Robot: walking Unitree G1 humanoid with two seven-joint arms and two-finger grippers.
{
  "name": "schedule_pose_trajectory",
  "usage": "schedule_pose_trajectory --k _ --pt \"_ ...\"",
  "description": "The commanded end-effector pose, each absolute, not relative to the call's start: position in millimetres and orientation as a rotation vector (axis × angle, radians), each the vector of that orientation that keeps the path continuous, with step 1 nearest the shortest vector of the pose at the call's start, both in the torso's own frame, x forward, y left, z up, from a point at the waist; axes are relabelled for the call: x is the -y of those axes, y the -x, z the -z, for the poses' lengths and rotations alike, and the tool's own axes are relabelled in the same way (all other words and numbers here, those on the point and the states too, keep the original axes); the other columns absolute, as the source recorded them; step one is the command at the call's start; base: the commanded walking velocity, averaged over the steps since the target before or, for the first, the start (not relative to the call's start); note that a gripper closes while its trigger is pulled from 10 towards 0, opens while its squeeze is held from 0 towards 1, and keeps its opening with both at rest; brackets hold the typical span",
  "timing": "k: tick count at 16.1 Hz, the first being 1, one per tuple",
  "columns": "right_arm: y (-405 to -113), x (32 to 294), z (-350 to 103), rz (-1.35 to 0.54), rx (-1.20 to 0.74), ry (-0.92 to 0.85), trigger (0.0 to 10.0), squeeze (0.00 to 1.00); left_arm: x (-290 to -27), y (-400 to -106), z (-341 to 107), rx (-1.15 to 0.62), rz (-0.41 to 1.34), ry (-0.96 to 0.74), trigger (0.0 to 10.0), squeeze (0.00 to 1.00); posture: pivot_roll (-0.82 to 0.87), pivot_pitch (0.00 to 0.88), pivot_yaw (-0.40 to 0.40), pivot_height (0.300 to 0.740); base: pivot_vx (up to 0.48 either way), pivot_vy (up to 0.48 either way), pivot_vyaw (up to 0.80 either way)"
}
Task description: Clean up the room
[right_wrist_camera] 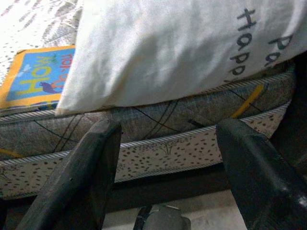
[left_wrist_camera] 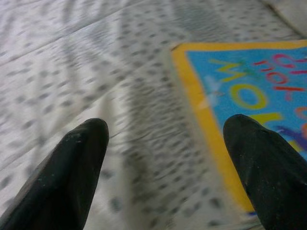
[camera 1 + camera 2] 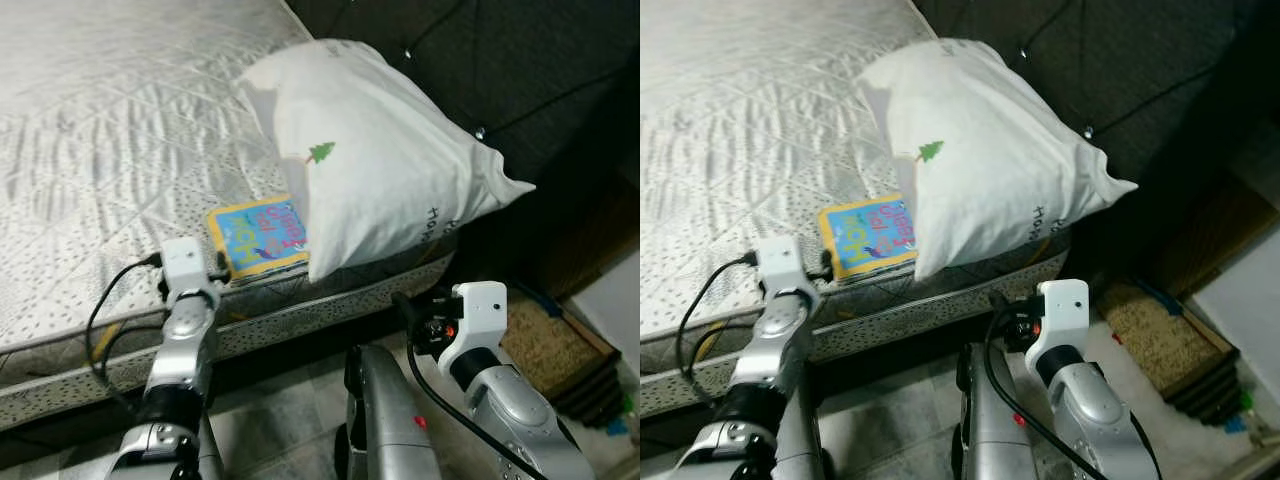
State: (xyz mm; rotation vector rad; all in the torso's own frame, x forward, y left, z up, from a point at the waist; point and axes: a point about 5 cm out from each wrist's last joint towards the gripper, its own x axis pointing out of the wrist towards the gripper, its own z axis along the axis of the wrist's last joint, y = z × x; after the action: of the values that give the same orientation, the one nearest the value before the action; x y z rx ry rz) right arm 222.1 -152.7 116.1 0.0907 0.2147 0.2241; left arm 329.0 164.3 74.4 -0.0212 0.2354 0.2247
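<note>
Left hand (image 2: 165, 158): fingers wide, empty, low over the bed (image 3: 90, 150).
Book (image 3: 258, 237): lies flat at the bed's edge, partly under the pillow (image 3: 380, 170).
Right hand (image 1: 165, 167): wide, empty, by the bed's side.
My plan: I'd pinch the yellow edge slowly.

Illumination is uneven: the mattress (image 3: 110, 150) surface and the white pillow (image 3: 380, 170) are brightly lit, with mild glare on the pillow top. The headboard (image 3: 520, 70) and the gap under the bed edge fall in deep shadow. The head views are reasonably sharp. The left wrist view is blurred; the book (image 2: 249, 100) cover lettering smears, but the near black fingers (image 2: 72, 167) are fairly sharp.
</note>
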Motion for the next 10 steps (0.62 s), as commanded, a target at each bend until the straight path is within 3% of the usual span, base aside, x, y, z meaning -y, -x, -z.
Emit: schedule_pose_trajectory --k 1,10 --pt "-219.6 156.5 -119.8 -0.208 -0.21 -0.087 10.0 0.0 -154.6 -330.5 -74.4 -0.217 -0.165 -0.023 10.0 0.0 -0.15 0.175 -0.086 0.499 0.0 0.0 0.0" --pt "-222.6 154.1 -118.3 -0.222 -0.23 -0.09 10.0 0.0 -132.3 -312.7 -53.8 -0.26 -0.006 -0.122 10.0 0.0 -0.14 0.174 -0.09 0.499 0.0 0.0 0.0"
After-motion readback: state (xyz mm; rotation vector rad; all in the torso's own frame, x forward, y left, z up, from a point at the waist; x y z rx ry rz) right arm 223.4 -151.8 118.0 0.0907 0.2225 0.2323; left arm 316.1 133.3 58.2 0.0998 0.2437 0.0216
